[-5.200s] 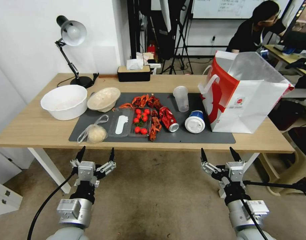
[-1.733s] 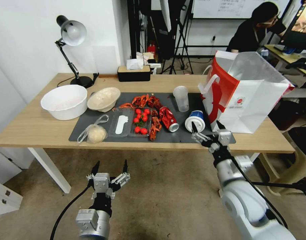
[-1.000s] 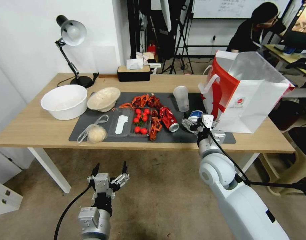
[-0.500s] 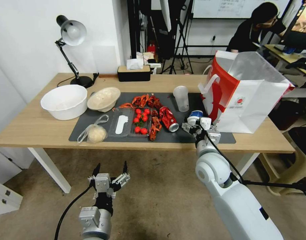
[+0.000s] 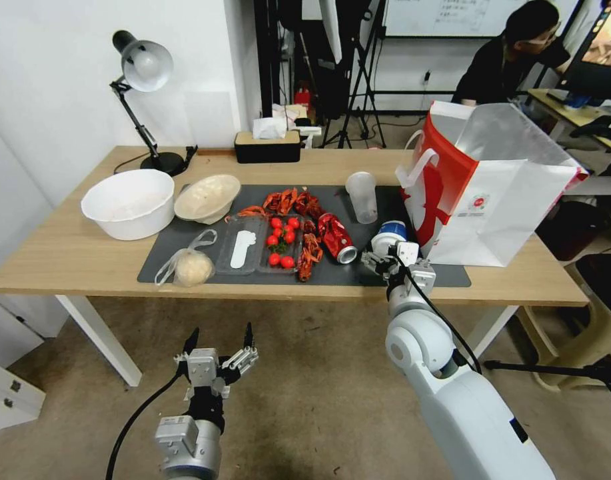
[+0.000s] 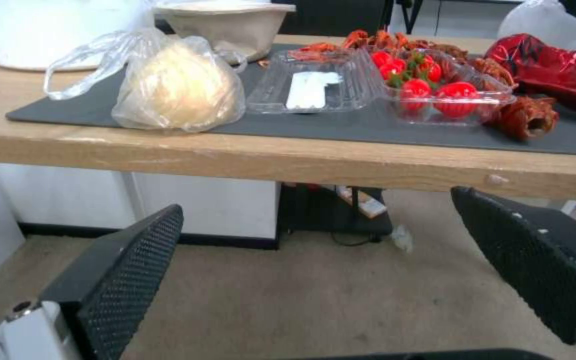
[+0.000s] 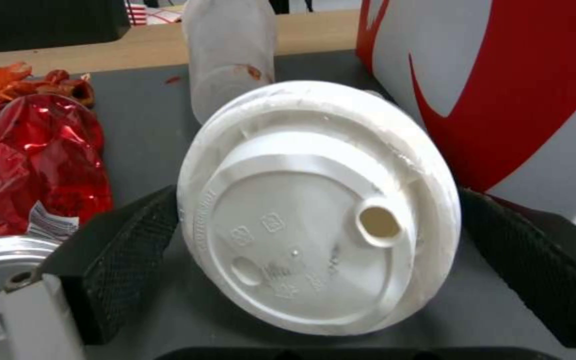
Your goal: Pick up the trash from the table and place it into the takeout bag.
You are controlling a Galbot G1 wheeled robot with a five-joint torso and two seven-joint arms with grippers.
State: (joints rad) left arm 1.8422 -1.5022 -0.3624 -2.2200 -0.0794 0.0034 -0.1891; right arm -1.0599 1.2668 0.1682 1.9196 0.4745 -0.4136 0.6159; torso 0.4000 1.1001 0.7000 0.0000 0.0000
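The blue-and-white lidded cup (image 5: 390,233) lies on its side on the dark mat (image 5: 385,275), its white lid (image 7: 315,205) facing my right gripper (image 5: 390,253). That gripper is open, with one finger on each side of the lid rim. Just right of the cup stands the white and red takeout bag (image 5: 498,200) (image 7: 501,75). A crushed red can (image 5: 335,238) (image 7: 48,155) lies left of the cup, and a clear plastic cup (image 5: 362,197) (image 7: 231,55) lies behind it. My left gripper (image 5: 216,343) (image 6: 316,201) hangs open below the table's (image 5: 65,260) front edge, facing the bagged beige lump (image 6: 178,85).
A beige bowl (image 5: 207,197) and a large white bowl (image 5: 128,203) sit at the left. A clear tray of tomatoes (image 5: 280,241) and red crayfish shells (image 5: 292,200) fill the mat's middle. A desk lamp (image 5: 142,67) and a tissue box (image 5: 267,147) stand at the back.
My right arm came down a little and reached forward until its fingers straddled the lidded cup. In the last half second it barely moved. The left arm dropped lower earlier and stays still.
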